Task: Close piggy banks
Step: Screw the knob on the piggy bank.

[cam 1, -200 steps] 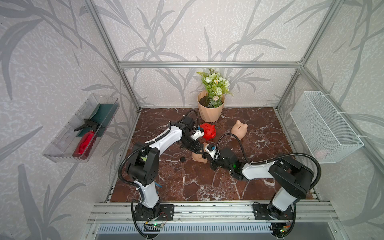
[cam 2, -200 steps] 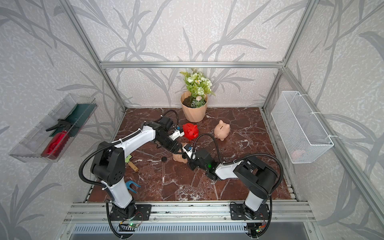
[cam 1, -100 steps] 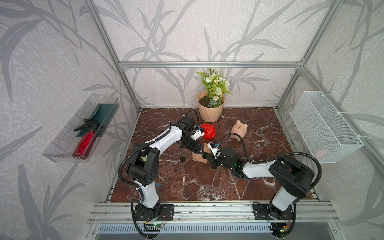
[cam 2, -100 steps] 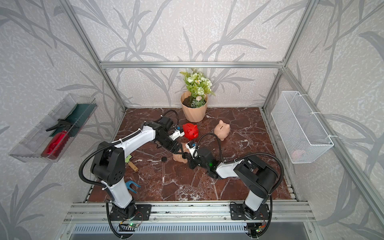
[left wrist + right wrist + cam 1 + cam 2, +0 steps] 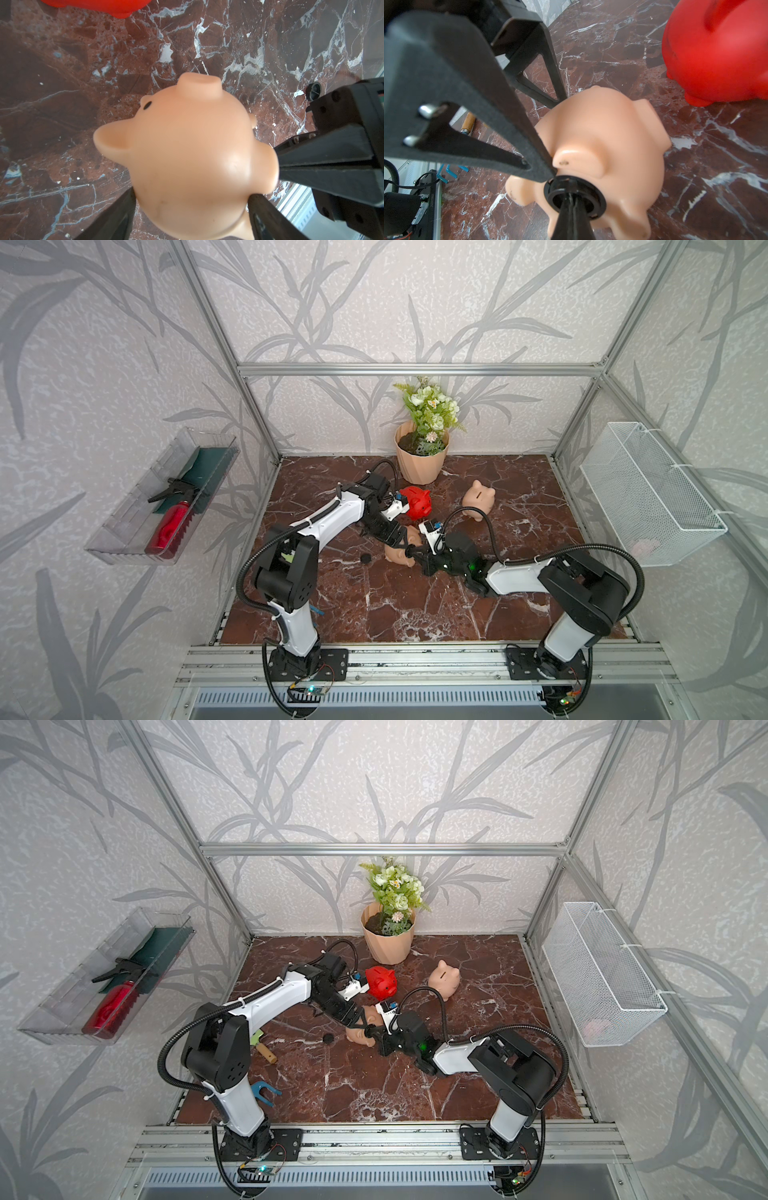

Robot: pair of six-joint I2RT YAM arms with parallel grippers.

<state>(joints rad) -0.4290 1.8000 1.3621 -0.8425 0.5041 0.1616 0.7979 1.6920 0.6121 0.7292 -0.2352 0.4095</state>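
- Three piggy banks on the marble top [image 5: 374, 605]; the nearest one is being worked.
- Held peach pig [image 5: 612, 145] is tipped on its side mid-table, belly hole facing the right arm. Can't tell if it rests on the top or is slightly lifted.
- Left gripper [image 5: 192, 194] is part open, clamped across the pig's body. Right gripper [image 5: 572, 199] is fully closed, its tips pinching the centre of the black plug [image 5: 598, 197] at the belly hole.
- Handling, my read: hollow plastic, light, glossy and rounded, so it's likely to twist under a push. Hold wide across the flanks, not by the ears or legs. The shell may flex if squeezed hard.
- Can't tell whether the plug is seated flush or only sits on the rim, because the fingers cover the middle.
- Spare plug [image 5: 365, 558] is loose on the top near the held pig, not touching it.
- Red pig [image 5: 417, 502] stands upright just behind, close to the left wrist. Its belly is hidden, so plugged or not is unknown.
- Far peach pig [image 5: 478, 499] is upright, slot up, well apart to the right. Its belly is hidden too.
- Flowerpot [image 5: 420, 456] is at the back wall, out of play.
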